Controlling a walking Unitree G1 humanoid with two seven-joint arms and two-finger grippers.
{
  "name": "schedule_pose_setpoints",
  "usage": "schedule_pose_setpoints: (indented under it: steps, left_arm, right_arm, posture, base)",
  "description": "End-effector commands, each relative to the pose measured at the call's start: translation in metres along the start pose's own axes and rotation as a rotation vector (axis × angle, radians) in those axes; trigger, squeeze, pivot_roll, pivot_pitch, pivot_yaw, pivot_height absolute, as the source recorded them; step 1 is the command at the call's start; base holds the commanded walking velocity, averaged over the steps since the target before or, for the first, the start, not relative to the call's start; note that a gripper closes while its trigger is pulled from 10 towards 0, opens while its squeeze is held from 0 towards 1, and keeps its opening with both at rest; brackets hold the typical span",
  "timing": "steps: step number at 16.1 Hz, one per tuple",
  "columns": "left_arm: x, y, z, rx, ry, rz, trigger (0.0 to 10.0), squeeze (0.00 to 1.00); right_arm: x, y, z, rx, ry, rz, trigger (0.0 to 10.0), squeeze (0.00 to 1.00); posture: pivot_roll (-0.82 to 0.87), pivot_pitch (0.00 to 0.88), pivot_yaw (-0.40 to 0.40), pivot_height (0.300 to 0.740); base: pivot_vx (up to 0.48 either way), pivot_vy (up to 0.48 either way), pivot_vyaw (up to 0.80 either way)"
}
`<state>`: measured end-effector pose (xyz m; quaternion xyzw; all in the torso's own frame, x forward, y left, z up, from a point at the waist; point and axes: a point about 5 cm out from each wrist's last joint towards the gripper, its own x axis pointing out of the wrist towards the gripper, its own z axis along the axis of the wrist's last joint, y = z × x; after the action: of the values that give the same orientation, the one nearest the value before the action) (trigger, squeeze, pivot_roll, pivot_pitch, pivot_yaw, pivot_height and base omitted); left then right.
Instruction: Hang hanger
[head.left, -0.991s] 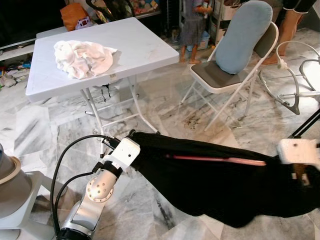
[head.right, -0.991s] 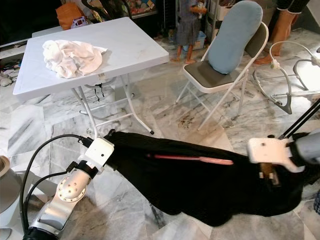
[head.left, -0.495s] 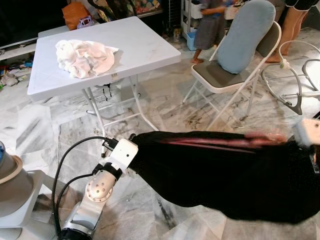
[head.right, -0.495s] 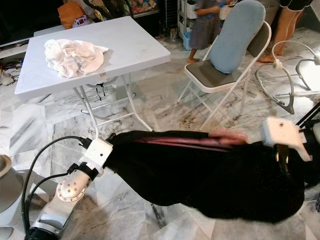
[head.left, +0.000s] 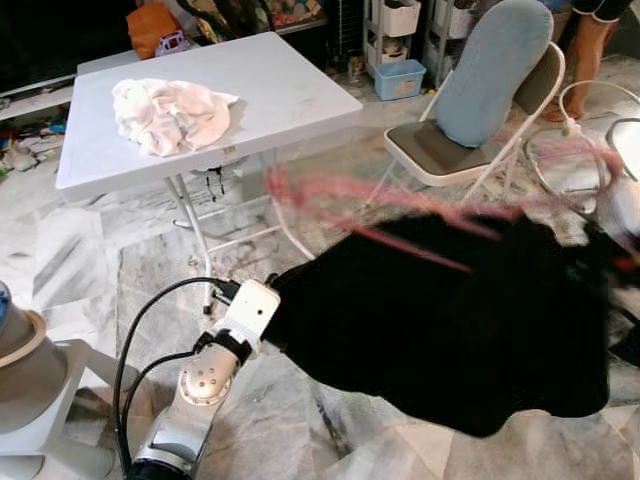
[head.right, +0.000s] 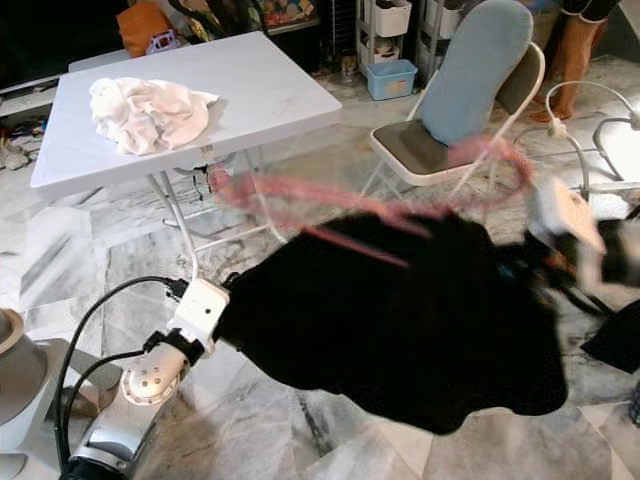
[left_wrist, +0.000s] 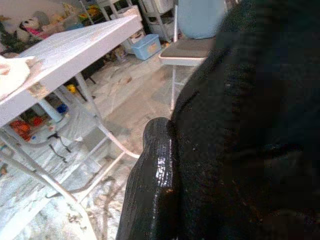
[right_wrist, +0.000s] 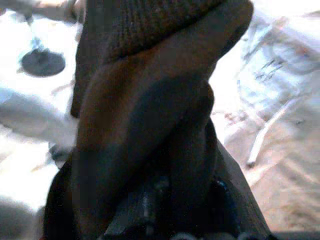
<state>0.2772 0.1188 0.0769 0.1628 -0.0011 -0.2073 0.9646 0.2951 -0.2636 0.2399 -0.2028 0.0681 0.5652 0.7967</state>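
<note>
Two arms held one black garment stretched above the marble floor, the cloth filling the picture from 6 to 3 o'clock. At 11 o'clock stood a white folding tabletop with a crumpled white cloth on it, well apart from the garment. At 1 o'clock was a folding chair with a blue cushion leaning on its back. A pink hanger, badly blurred, ran along the garment's upper edge from 10 toward 2 o'clock, its hook end a smear near the chair; I could not tell exactly how it sat in the cloth. The left pincer was at 7 o'clock on the garment's corner, and its wrist view showed one black finger pressed against the knit, pinching the fabric. The right pincer was at 3 o'clock, blurred, with dark ribbed cloth draped over it; whether it was spread or pressed together I could not tell.
</note>
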Motion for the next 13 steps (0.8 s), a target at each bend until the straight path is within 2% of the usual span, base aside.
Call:
schedule_pose_setpoints:
  steps: [1,2,4,5,6,7,9,11,13]
  left_arm:
    - [-0.003,-0.003,-0.005,-0.006,0.028,-0.009,0.0,0.0]
    - [-0.002,-0.006,-0.004,-0.007,0.024,-0.013,0.0,0.0]
    - [0.0,-0.007,-0.003,-0.017,0.027,0.005,0.0,0.0]
    - [0.0,-0.008,-0.004,-0.03,0.036,0.003,0.9,0.0]
    - [0.0,-0.009,-0.004,-0.037,0.038,-0.001,1.8,0.0]
    - [0.0,-0.009,-0.004,-0.034,0.04,-0.003,10.0,1.0]
    - [-0.001,-0.013,-0.002,-0.037,0.031,-0.054,10.0,1.0]
    - [-0.003,-0.016,0.001,-0.019,0.008,-0.094,10.0,1.0]
    - [-0.01,-0.021,0.002,0.01,-0.002,-0.166,10.0,1.0]
  right_arm:
    - [0.015,-0.011,0.007,-0.028,-0.038,-0.138,10.0,0.0]
    - [0.032,-0.013,0.001,-0.013,-0.023,-0.199,10.0,0.0]
    - [0.065,-0.006,-0.005,-0.005,-0.06,-0.239,10.0,0.0]
    - [0.079,-0.002,-0.006,0.009,-0.082,-0.242,10.0,0.0]
    - [0.084,-0.001,-0.005,0.014,-0.093,-0.242,10.0,0.0]
    - [0.089,0.0,-0.004,0.015,-0.101,-0.246,10.0,0.0]
    - [0.105,-0.001,-0.006,-0.03,-0.062,-0.26,10.0,0.0]
    - [0.111,-0.002,-0.009,-0.097,-0.001,-0.254,10.0,0.0]
    - [0.113,-0.001,-0.013,-0.105,0.032,-0.214,10.0,0.0]
  posture:
    - [-0.13,0.036,0.073,0.74]
    - [-0.13,0.037,0.071,0.74]
    - [-0.12,0.038,0.067,0.74]
    - [-0.11,0.038,0.066,0.74]
    - [-0.11,0.038,0.066,0.74]
    - [-0.11,0.039,0.065,0.74]
    - [-0.11,0.043,0.063,0.74]
    - [-0.1,0.048,0.06,0.74]
    - [-0.1,0.052,0.058,0.74]
  base:
    - [0.0,0.0,0.0]
    - [0.0,0.0,0.0]
    - [0.0,0.0,0.0]
    - [0.0,0.0,0.0]
    - [0.0,0.0,0.0]
    - [0.0,0.0,0.0]
    - [0.0,0.0,0.0]
    - [0.0,0.0,0.0]
    - [0.0,0.0,0.0]
